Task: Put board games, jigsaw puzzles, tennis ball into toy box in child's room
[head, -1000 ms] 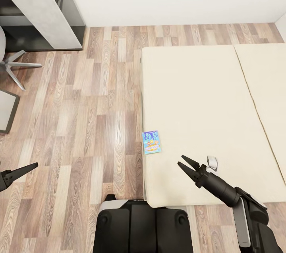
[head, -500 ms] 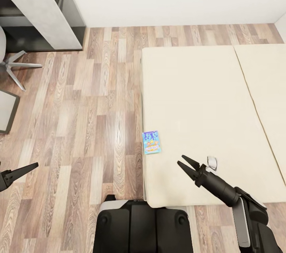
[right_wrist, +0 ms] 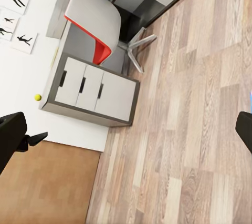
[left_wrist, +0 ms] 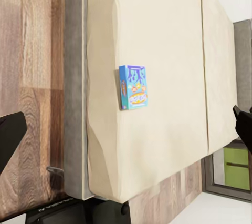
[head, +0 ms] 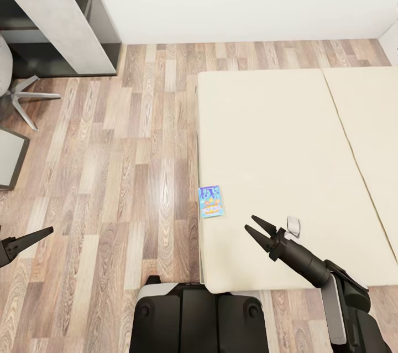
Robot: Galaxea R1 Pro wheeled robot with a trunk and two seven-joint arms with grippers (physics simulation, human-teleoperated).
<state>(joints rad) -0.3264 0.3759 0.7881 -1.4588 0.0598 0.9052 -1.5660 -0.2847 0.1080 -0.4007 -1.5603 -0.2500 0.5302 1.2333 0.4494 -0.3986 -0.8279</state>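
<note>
One board game [head: 211, 201], a flat blue box with bright pictures, lies on the cream bed [head: 276, 137] right at its left edge. It shows again on the mattress in the left wrist view [left_wrist: 133, 87]. My right gripper [head: 255, 229] hovers open over the bed's near part, a short way right of the box and empty. My left gripper [head: 33, 238] hangs open over the wooden floor at the far left, well away from the bed. A small yellow ball [right_wrist: 38, 97] sits on top of a grey drawer unit [right_wrist: 89, 95] in the right wrist view.
A grey desk [head: 50, 4] stands at the back left beside a swivel chair's star base [head: 27, 97]. The chair [right_wrist: 97, 29] is grey and red. A second mattress section [head: 367, 137] adjoins the bed on the right. Wooden floor [head: 138, 137] lies between desk and bed.
The whole head view has shifted slightly, so the camera moved. Both grippers stay open and the board game lies where it was.
</note>
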